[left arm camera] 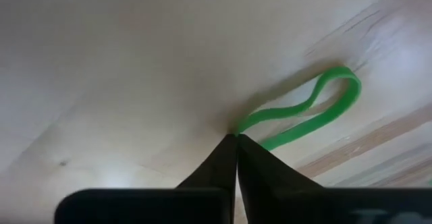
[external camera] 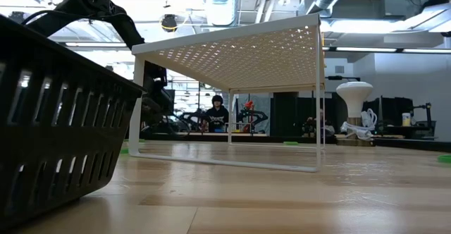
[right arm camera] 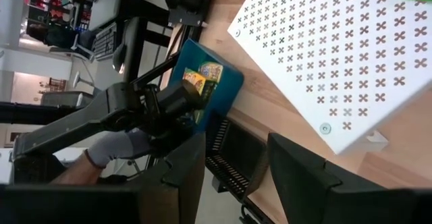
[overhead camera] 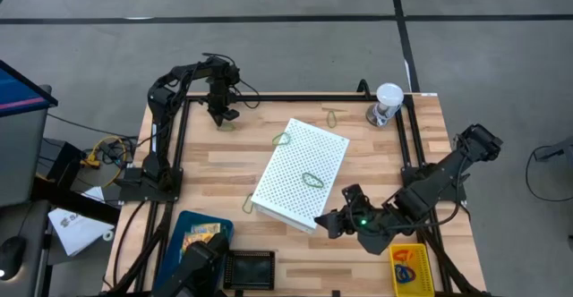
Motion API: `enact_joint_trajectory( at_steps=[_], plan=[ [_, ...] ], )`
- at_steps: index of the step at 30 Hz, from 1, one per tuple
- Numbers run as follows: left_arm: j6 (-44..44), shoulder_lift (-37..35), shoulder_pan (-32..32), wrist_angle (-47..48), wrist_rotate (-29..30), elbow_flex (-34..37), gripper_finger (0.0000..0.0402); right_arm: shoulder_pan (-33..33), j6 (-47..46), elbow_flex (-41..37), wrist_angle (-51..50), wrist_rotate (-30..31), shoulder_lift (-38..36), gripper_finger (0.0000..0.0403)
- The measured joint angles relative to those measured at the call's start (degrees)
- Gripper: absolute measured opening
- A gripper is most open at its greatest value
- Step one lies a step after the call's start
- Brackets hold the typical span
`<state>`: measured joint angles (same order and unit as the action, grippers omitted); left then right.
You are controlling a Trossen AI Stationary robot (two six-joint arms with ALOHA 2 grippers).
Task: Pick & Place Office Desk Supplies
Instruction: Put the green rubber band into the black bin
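An olive-green rubber band [left arm camera: 307,109] lies on the wood near the table's far left edge. My left gripper [overhead camera: 224,116] is shut on it, its tips [left arm camera: 236,137] down at the table. Two more green bands [overhead camera: 282,139] [overhead camera: 312,180] rest on top of the white perforated box [overhead camera: 300,172], and others lie on the table [overhead camera: 333,114] [overhead camera: 248,204]. A yellow bin [overhead camera: 411,268] sits at the near right corner. My right gripper [overhead camera: 337,209] hovers open by the white box's near right corner [right arm camera: 351,133], holding nothing. My left gripper pinches the near end of the band's loop [left arm camera: 247,125] between the very tips of its two fingers. The fingers slant steeply down from above. The rest of the loop lies slack and flat on the table.
A white bulb-shaped lamp stands at the far right. A blue tray [overhead camera: 201,234] holding a crayon box and a black basket [overhead camera: 249,268] sit at the near edge. The basket [external camera: 56,121] fills the left of the low view.
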<state>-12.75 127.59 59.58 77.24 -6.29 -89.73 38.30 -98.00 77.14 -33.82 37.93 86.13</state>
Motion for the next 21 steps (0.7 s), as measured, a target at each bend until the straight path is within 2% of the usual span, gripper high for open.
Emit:
enact_joint_trajectory(
  at_steps=[9,15,21],
  plan=[
    [-1.0,-0.7,-0.1,0.3,1.0,-0.9,0.0000,0.7,-0.6,0.0,0.0,1.1,0.0,0.0156],
    [-0.6,-5.7,-0.2,0.4,0.2,-0.9,0.0000,0.6,-0.5,0.0,-0.3,1.1,0.0,0.0156],
    [-0.1,-12.0,-3.0,1.3,-3.4,-0.8,0.0000,0.7,0.5,0.0,-0.2,2.6,0.0,0.0156]
  ],
)
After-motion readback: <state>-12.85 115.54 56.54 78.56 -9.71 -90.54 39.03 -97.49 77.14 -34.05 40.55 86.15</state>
